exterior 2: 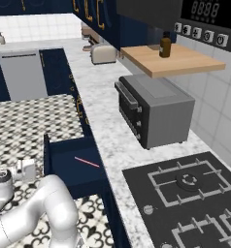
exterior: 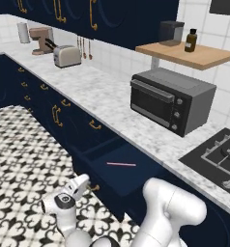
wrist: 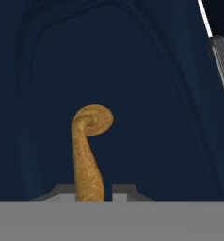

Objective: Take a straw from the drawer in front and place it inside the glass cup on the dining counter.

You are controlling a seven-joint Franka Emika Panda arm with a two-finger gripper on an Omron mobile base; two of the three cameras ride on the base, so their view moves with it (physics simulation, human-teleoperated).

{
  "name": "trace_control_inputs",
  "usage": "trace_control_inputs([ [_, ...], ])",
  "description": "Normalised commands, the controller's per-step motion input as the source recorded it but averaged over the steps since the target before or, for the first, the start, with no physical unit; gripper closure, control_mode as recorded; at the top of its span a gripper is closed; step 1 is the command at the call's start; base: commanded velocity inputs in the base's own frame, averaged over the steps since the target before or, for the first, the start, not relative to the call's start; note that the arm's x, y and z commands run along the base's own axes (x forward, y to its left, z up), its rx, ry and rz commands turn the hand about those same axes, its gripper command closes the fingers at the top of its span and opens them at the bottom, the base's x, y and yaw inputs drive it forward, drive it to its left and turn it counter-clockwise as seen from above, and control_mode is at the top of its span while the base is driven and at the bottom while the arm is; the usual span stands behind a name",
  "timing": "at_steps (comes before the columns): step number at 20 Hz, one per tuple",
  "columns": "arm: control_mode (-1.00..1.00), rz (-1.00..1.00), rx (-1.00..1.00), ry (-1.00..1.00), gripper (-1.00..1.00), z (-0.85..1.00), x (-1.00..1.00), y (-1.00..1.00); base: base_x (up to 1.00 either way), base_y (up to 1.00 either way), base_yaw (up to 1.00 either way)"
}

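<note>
The gripper [wrist: 94, 193] clamps the brass handle [wrist: 88, 155] of the open drawer [exterior: 131, 178]. At two o'clock from the hand, the straw [exterior: 121, 164] lies flat inside. Best release the handle cleanly, lift clear, then approach the straw from above.

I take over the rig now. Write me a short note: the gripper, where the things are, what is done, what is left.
Gripper: jaws shut on the brass handle of the drawer.
Drawer: pulled open below the marble worktop.
Straw: lying flat on the drawer floor, untouched.
Done: drawer opened.
Left: release the handle, pick up the straw, carry it to the glass cup on the dining counter.
</note>
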Motion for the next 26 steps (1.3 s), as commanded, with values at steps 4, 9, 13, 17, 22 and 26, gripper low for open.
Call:
trace_control_inputs([
  [4,-1.00,0.00,0.02,0.06,-1.00,0.11,-0.48,0.90,0.00,0.00,0.00],
  [9,-1.00,0.00,0.34,0.34,-1.00,0.49,-0.20,0.05,0.00,0.00,0.00],
  [13,-1.00,0.00,0.49,0.47,-1.00,0.74,-0.08,0.00,0.00,0.00,0.00],
  [17,-1.00,0.00,0.46,0.42,-1.00,0.65,-0.32,0.04,0.00,0.00,0.00],
  [22,-1.00,0.00,0.25,0.06,-1.00,0.96,-0.59,-0.10,0.00,0.00,0.00],
  [26,-1.00,0.00,0.04,-0.01,-1.00,0.84,-0.01,-0.69,0.00,0.00,0.00],
])
